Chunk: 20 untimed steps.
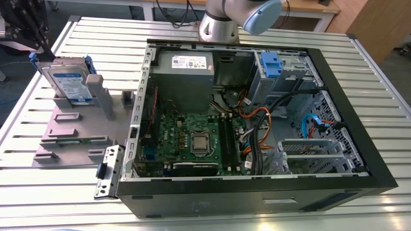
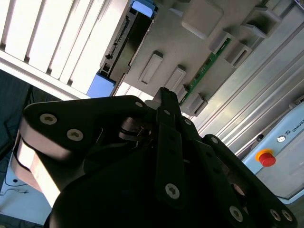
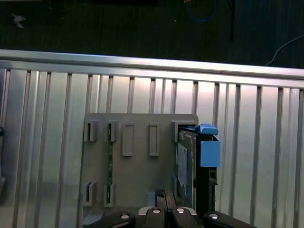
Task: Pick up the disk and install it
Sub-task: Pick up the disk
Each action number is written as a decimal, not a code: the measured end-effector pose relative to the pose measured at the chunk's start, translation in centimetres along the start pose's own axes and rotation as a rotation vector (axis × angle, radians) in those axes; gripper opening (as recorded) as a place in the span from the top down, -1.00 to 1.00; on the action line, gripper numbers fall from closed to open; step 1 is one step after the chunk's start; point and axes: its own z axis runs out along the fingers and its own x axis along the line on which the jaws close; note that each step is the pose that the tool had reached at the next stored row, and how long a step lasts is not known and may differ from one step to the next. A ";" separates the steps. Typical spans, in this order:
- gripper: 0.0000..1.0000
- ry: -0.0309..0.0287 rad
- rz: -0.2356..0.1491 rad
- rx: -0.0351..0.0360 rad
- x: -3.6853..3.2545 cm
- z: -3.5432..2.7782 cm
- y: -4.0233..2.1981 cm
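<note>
On the grey holder (image 1: 83,127) one disk (image 1: 69,84) stands upright; the one tool (image 2: 164,97) above is pressed together.

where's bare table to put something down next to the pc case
Bare table slats lie between the grey holder and the near edge, and along the case on the exterior view's right. Crowded: the holder, with the disk standing in it, and the cable-filled case.
</note>
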 end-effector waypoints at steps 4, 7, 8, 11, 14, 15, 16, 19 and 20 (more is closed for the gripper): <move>0.79 0.0000 -0.002 0.0000 0.00 0.00 0.00; 0.79 0.0001 -0.003 0.0000 0.00 0.00 0.00; 0.79 0.0000 -0.004 0.0000 0.00 0.00 0.00; 0.79 0.0001 -0.005 0.0001 0.00 0.00 0.00; 0.79 0.0001 -0.007 0.0000 0.00 0.00 0.00; 0.79 0.0001 -0.007 0.0000 0.00 0.00 0.00; 0.79 0.0001 -0.009 0.0000 0.00 0.00 0.00; 0.79 0.0002 -0.012 0.0000 0.00 0.00 0.00; 0.79 0.0001 -0.012 0.0000 0.00 0.00 0.00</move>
